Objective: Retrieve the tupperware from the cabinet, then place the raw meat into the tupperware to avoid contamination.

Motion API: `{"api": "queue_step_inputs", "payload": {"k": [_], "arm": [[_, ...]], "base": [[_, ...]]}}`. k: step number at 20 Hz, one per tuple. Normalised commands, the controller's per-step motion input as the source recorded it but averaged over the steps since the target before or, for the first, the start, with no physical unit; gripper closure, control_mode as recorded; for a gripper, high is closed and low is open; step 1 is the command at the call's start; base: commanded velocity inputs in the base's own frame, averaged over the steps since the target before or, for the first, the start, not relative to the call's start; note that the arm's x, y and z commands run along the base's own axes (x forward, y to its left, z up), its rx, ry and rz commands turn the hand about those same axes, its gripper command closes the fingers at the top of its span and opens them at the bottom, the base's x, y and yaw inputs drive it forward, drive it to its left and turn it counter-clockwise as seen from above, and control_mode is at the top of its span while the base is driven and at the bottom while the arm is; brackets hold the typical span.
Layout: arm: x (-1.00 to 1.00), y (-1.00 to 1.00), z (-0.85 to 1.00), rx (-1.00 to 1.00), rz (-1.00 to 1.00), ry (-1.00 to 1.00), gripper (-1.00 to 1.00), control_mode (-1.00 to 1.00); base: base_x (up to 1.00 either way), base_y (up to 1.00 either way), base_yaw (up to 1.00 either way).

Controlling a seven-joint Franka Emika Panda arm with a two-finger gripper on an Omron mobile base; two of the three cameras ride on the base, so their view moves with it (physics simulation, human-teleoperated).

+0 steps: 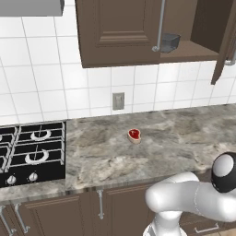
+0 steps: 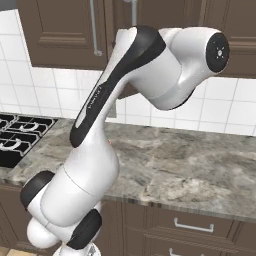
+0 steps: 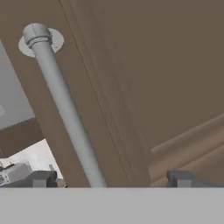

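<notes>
Dark brown wood of the cabinet (image 1: 120, 32) takes up the upper part of the left base view, and it serves as the landmark for what follows. Its right-hand door (image 1: 225, 44) is seen swung outward, so the compartment behind it is exposed, and the tupperware (image 1: 170, 42) is seen standing on the cabinet's shelf, just beside the long silver handle (image 1: 160, 27) of the closed left door. The raw meat (image 1: 134, 135) lies well below the cabinet on the marble tabletop (image 1: 184, 138), apart from everything else. The step in hand is judged to be the end of the door opening, with the retrieval of the tupperware not yet begun. In the hand view the pincer (image 3: 111, 179) is seen with its two dark fingertips (image 3: 41, 178) spread wide, one to each side of a silver bar handle (image 3: 65, 105) on a cabinet door panel (image 3: 166, 87); the bar passes between them, nearer one tip, and no contact with either tip can be made out. Nothing is held by the pincer. For the next move, a withdrawal from the handle is thought to be needed, followed by a reach into the open compartment of the cabinet, with the jaws kept wide and lined up over the tupperware's walls so that it can be lifted out and set down on the tabletop near the meat.
</notes>
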Motion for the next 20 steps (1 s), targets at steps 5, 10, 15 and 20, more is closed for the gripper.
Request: {"api": "queue_step_inputs", "payload": {"k": [5,10,15,20], "arm": [[-0.80,0.03,0.06,0.00,0.07,-0.18,-1.00,-1.00],[-0.96,0.45,0.00,-0.04,0.07,-0.17,-1.00,-1.00],[-0.63,0.96,-0.03,-0.18,0.07,-0.08,-1.00,-1.00],[-0.25,1.00,-0.04,-0.30,0.04,-0.07,-1.00,-1.00]], "base": [[0.00,0.00,0.00],[0.00,0.00,0.00],[0.00,0.00,0.00],[0.00,0.00,0.00]]}}
